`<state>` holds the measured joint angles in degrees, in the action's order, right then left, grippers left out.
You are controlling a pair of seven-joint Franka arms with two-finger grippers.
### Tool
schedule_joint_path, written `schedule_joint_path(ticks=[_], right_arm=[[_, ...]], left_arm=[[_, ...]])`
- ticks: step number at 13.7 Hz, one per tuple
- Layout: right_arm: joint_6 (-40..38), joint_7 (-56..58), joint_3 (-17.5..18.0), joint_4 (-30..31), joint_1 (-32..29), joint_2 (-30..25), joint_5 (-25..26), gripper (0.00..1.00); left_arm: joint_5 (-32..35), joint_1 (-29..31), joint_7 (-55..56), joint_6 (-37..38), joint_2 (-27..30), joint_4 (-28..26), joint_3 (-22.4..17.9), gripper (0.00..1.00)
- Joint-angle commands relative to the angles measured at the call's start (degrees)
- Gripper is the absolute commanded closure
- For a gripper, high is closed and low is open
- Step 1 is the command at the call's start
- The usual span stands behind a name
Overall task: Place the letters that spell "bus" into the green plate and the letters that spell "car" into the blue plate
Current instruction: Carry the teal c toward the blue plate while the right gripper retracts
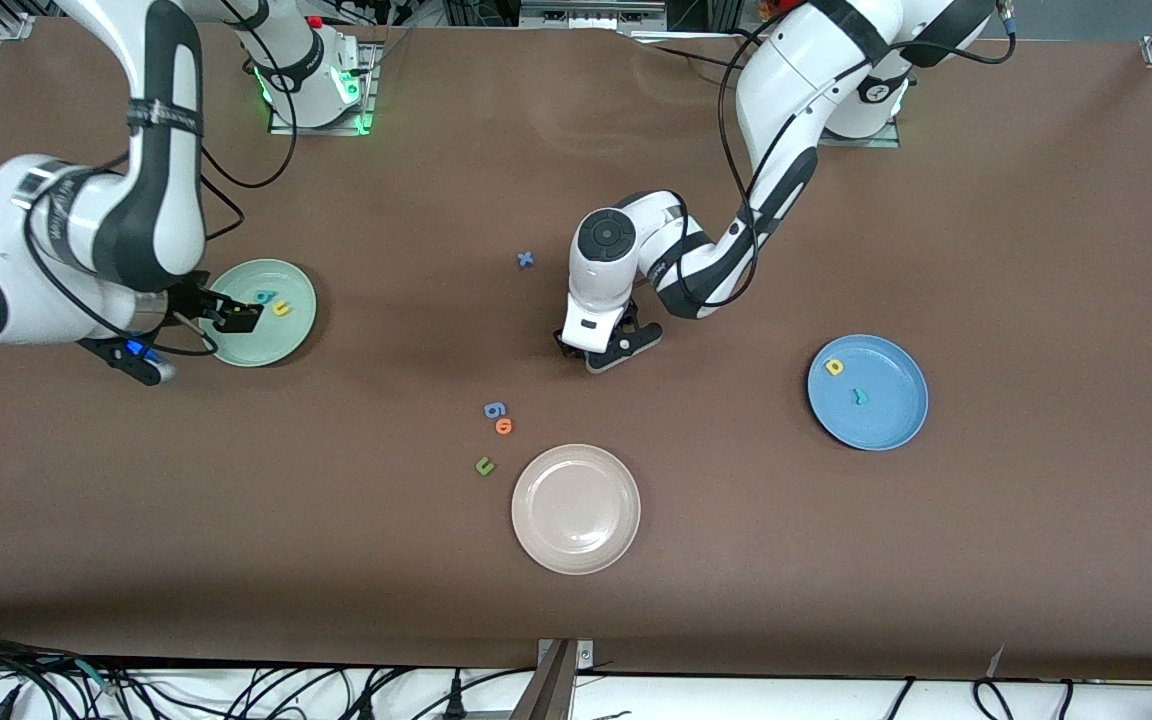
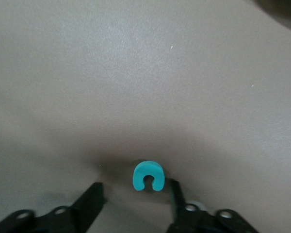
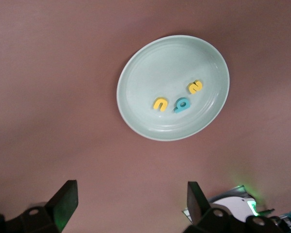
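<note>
The teal c [image 2: 148,175] lies on the table between the fingers of my left gripper [image 2: 136,185], which is open; one finger nearly touches the c, the other stands apart from it. In the front view my left gripper [image 1: 604,352] is down at the table's middle and hides the c. My right gripper [image 1: 236,318] hangs open over the green plate [image 1: 266,345], nothing between its fingers. The green plate [image 3: 150,73] holds the yellow u [image 3: 160,104], teal b [image 3: 183,105] and yellow s [image 3: 195,87]. The blue plate [image 1: 886,420] holds the yellow a [image 1: 834,367] and teal r [image 1: 861,397].
A beige-white plate [image 1: 576,540] sits nearer the front camera than the left gripper. Beside it lie a dark green u [image 1: 484,465], an orange o [image 1: 504,426] and a blue letter [image 1: 494,409]. A blue x [image 1: 526,259] lies farther back.
</note>
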<state>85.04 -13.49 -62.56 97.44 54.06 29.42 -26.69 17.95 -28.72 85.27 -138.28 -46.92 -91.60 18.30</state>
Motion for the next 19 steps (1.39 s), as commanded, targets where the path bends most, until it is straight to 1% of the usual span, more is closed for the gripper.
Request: schedule_joint_path(ticks=[1, 3, 4, 5, 8, 9, 12, 13, 14, 15, 16, 17, 18, 19], right_arm=[[-7.3, 2.2, -1.7, -8.8, -0.3, 0.3, 0.9, 0.01], [-11.4, 2.2, -1.9, -14.6, -0.3, 0.2, 0.7, 0.01], [-12.3, 2.2, -1.9, -16.9, -0.3, 0.2, 0.8, 0.00], [-13.0, 2.3, -2.8, -18.2, -0.3, 0.2, 0.6, 0.00], [-13.9, 6.7, -5.2, -19.7, -0.3, 0.1, 0.3, 0.00], [-13.9, 6.8, -5.4, -20.4, -0.3, -0.3, 0.3, 0.00], [-13.8, 6.8, -5.2, -21.7, -1.3, -1.5, -0.3, 0.00], [-13.9, 6.5, -4.8, -21.9, -2.7, -1.5, -1.5, 0.00], [-14.0, 6.5, -3.6, -23.9, -4.5, -1.4, -2.1, 0.00], [-15.3, 6.5, -0.7, -25.9, -8.1, -1.4, -2.2, 0.00], [-17.4, 6.4, 5.1, -28.7, -13.8, -1.4, -2.2, 0.00], [-19.2, 6.2, 11.9, -32.1, -20.0, -1.5, -1.6, 0.00], [-21.1, 6.1, 17.4, -34.1, -25.1, -1.5, -1.1, 0.00], [-21.7, 6.2, 21.7, -34.9, -29.2, -1.6, -0.3, 0.00]], left_arm=[[2.1, -0.6, 0.8, 3.8, -1.5, 3.9, -0.5, 0.53], [2.1, -0.5, 0.8, 4.2, -1.6, 4.3, -0.6, 0.54], [2.1, -0.5, 0.8, 4.2, -1.6, 4.3, -0.6, 0.56], [2.1, -0.5, 0.8, 4.2, -1.6, 4.2, -0.6, 0.59], [2.0, -0.5, 0.8, 4.2, -1.7, 4.3, -0.5, 0.66], [1.9, -0.4, 0.8, 4.2, -1.7, 4.2, -0.5, 0.69], [1.9, -0.4, 0.9, 4.2, -1.7, 4.3, -0.6, 0.80], [2.0, -0.3, 0.8, 4.2, -1.7, 4.3, -0.6, 0.81], [2.0, -0.1, 0.8, 4.3, -1.6, 4.3, -0.6, 0.83], [2.1, 0.2, 0.8, 4.7, -1.3, 4.3, -0.6, 0.85], [2.3, 1.0, 0.5, 6.4, -1.2, 4.7, -0.6, 0.86], [1.6, 2.3, -1.7, 9.8, -1.0, 6.1, -0.5, 0.86], [0.5, 3.3, -4.4, 13.8, -0.7, 7.5, -0.4, 0.86], [-0.8, 5.1, -6.9, 17.4, -0.1, 8.9, -0.1, 0.86]])
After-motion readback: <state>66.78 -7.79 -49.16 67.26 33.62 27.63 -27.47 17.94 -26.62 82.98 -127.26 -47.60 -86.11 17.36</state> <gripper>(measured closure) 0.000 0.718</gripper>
